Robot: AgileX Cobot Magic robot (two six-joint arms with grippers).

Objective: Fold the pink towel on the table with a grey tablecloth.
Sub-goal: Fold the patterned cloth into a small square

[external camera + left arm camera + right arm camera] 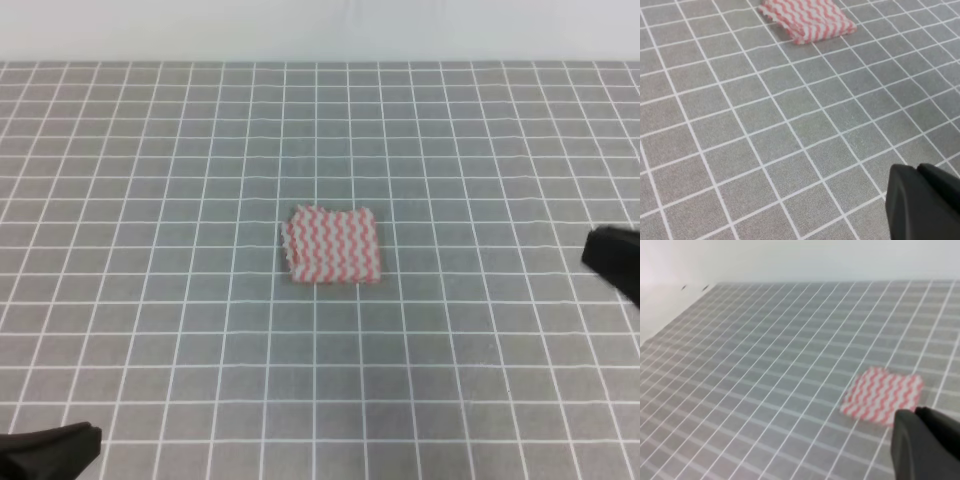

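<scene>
The pink towel (333, 245) lies in a small, compact, layered rectangle at the middle of the table with a grey tablecloth (180, 150), with one scalloped edge on its left. It also shows at the top of the left wrist view, pink towel (807, 20), and low right in the right wrist view, pink towel (882, 395). My left gripper (85, 437) rests at the bottom left corner, far from the towel, its dark fingers (920, 200) together. At the right edge my right gripper (592, 250) sits apart from the towel, fingers (925, 440) closed with nothing between them.
The white-gridded grey cloth (765, 140) stretches in all directions around the towel. A pale wall (320, 25) runs behind the table's far edge. No other objects show.
</scene>
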